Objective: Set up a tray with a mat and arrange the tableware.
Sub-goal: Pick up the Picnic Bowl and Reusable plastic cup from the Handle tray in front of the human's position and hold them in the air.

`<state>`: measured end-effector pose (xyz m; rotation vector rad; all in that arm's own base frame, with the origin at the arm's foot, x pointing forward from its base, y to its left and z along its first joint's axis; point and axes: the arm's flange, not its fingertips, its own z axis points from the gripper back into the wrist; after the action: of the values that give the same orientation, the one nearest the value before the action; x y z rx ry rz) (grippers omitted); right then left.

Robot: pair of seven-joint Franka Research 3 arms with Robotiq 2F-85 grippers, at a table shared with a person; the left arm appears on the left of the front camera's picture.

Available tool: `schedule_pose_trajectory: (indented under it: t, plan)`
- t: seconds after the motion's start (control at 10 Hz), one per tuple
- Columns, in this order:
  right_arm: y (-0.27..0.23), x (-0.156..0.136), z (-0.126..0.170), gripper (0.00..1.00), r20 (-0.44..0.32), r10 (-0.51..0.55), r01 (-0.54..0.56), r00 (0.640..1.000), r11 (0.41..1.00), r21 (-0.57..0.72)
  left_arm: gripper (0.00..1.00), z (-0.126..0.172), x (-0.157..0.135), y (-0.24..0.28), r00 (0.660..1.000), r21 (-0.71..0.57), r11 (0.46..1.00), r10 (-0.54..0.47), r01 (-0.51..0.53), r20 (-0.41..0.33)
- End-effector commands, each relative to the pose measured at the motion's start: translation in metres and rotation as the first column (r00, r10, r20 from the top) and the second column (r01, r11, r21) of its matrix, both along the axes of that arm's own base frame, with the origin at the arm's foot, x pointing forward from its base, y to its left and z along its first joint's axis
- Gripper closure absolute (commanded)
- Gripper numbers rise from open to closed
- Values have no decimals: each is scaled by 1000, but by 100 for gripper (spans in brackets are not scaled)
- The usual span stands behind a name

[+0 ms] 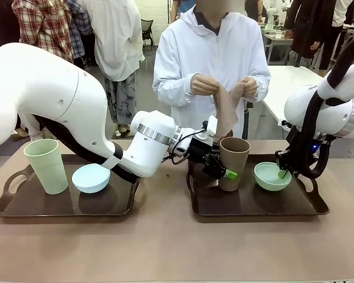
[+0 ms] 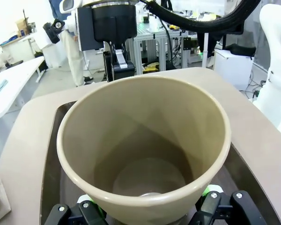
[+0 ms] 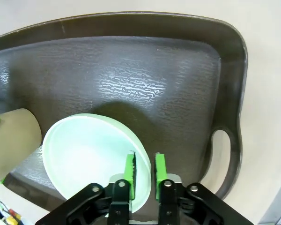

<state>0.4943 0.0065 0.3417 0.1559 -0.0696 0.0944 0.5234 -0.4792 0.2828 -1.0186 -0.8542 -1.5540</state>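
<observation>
- front cam faces the person (image 1: 211, 65) across the counter (image 1: 165, 247)
- left wrist cam's jammed against the brown tumbler (image 2: 145, 140)
- right wrist: close over mint green bowl (image 3: 89, 150), same tray (image 3: 145, 70)

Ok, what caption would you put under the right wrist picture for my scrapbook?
Right gripper closes on the rim of the mint green bowl on the dark tray, brown tumbler alongside.

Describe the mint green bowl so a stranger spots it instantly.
Of the two dark trays on the table, take the tray on the robot's right. On it stand a tall brown tumbler and, to its right, the mint green bowl. It is the low round one, rim between the right gripper's fingers.
</observation>
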Motion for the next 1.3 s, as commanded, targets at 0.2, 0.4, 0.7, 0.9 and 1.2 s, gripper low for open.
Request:
schedule_pose_trajectory:
  t: [0.2,0.4,0.7,0.9,1.2]
  plan:
    - [3,2,4,100,2,-16,16,1000,999,-41,100,1,-4,7,999,-37,999,21,-20,34]
    - [2,-1,12,100,-46,5,-5,999,1000,-11,74,11,-10,14,999,-35,998,47,-48,-10]
    - [-5,-36,84,100,1,47,-47,999,998,37,74,87,-48,44,991,-76,988,135,-134,13]
    - [-7,-56,129,100,58,37,-40,998,998,53,74,128,-72,49,984,-77,984,165,-159,74]
    - [-5,-89,185,100,117,31,-37,993,998,48,74,167,-103,45,971,-66,978,204,-197,124]
